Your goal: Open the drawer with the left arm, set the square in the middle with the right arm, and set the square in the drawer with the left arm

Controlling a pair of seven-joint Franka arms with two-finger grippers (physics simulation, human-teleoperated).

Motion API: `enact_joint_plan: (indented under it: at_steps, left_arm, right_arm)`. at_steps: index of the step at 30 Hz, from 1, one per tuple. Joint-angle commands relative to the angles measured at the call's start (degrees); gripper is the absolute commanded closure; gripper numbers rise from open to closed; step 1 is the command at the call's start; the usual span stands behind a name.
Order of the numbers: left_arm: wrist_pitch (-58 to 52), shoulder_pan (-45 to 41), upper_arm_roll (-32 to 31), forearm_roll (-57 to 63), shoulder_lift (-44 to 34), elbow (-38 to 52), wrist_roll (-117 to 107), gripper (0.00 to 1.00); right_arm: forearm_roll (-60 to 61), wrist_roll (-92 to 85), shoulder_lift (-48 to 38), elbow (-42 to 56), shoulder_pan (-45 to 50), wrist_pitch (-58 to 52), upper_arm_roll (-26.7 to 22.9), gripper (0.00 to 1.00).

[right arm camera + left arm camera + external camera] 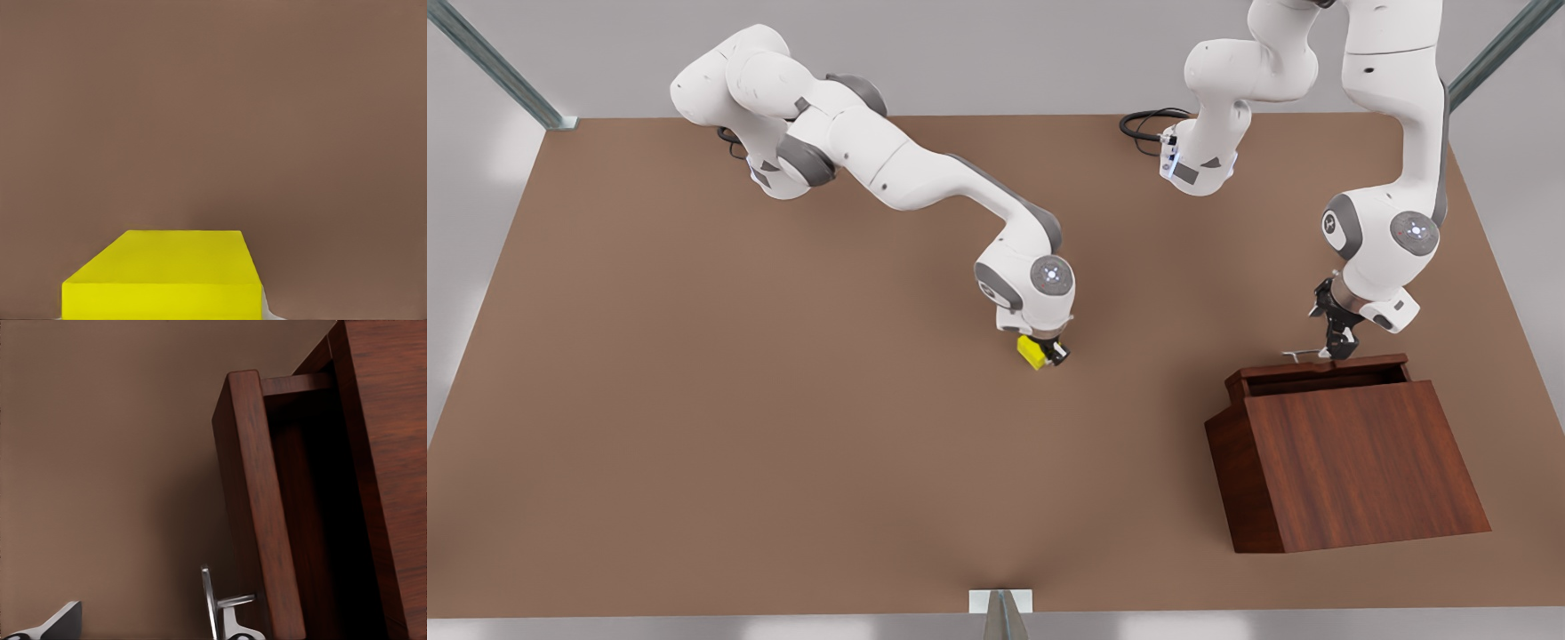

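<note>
One right gripper point(1051, 350) grips the one yellow square point(1032, 352) over the table point(694, 400), and one left gripper point(1336, 348), fingers apart, sits by the one open drawer point(1316, 373)

Yellow square point(1032, 352) at mid-table; reddish-brown drawer point(1319, 369) part-open, silver handle point(212, 601) outward

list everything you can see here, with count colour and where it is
small bright yellow cube: one, yellow, mid-table, held in the right gripper
large wood-grain box cabinet: one, dark reddish-brown, on the table at the front view's right
shallow sliding drawer: one, reddish-brown, pulled partly out of the cabinet's top
thin silver bar handle: one, silver, on the drawer front
matte brown tabletop: one, brown, under everything
black cables: two, at the far edge, one by each arm's base
right gripper: one, black, jaws on the cube
left gripper: one, black, at the handle
</note>
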Motion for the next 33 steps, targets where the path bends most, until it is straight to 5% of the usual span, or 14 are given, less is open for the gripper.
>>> enact_joint_plan:
  at_steps: [1, 3, 4, 13, 16, 18, 21, 27, 30, 33]
  left_arm:
    - [-0.4, 0.2, 0.0, 0.1, -0.3, 0.0, 0.0, 0.0]
    - [-1.3, 0.2, 0.0, 0.1, -0.7, 0.0, 0.0, 0.0]
    - [-1.8, 0.2, 0.0, 0.2, -1.1, 0.0, 0.0, 0.0]
    - [-4.4, 0.2, 0.3, 0.4, -1.9, 0.0, 0.0, 0.0]
    - [-4.8, 0.2, 0.3, 0.5, -2.0, -0.1, 0.0, 0.0]
    - [-5.7, 0.2, 0.3, 0.5, -2.5, -0.1, 0.0, 0.0]
    - [-6.8, 0.2, 0.3, 0.5, -2.9, -0.1, -0.1, 0.0]
    - [-6.9, -0.2, 0.2, 0.5, -3.2, -0.6, -0.1, 0.0]
    - [-7.3, -0.4, 0.2, 0.5, -3.7, -1.0, -0.1, 0.0]
    - [-8.3, -0.4, 0.2, 0.5, -4.1, -1.0, -0.1, 0.0]
  right_arm:
    - [0.0, -0.3, 0.2, -0.1, 0.0, 0.0, 0.0, 0.31]
    - [0.0, -1.5, 0.4, 0.0, 0.0, 0.0, 0.1, 0.01]
    - [0.1, -3.4, 0.4, 0.0, 0.0, 0.1, 0.4, 0.0]
    - [-0.2, -9.9, -2.5, -0.1, -1.8, -4.4, 1.0, 0.0]
    - [-0.2, -23.5, -13.6, -4.6, -9.8, -12.1, 1.2, 0.0]
    - [-0.2, -34.5, -31.1, -22.7, -20.1, -11.0, 1.2, 0.0]
    - [0.0, -60.1, -43.1, -33.7, -31.8, -13.4, 1.2, 0.0]
    - [6.1, -97.9, -50.2, -32.3, -48.6, -22.1, 0.8, 0.0]
    - [6.1, -98.1, -49.5, -30.9, -48.8, -22.6, 0.8, 0.0]
    - [6.3, -97.8, -54.7, -40.2, -48.1, -14.9, 1.2, 0.0]
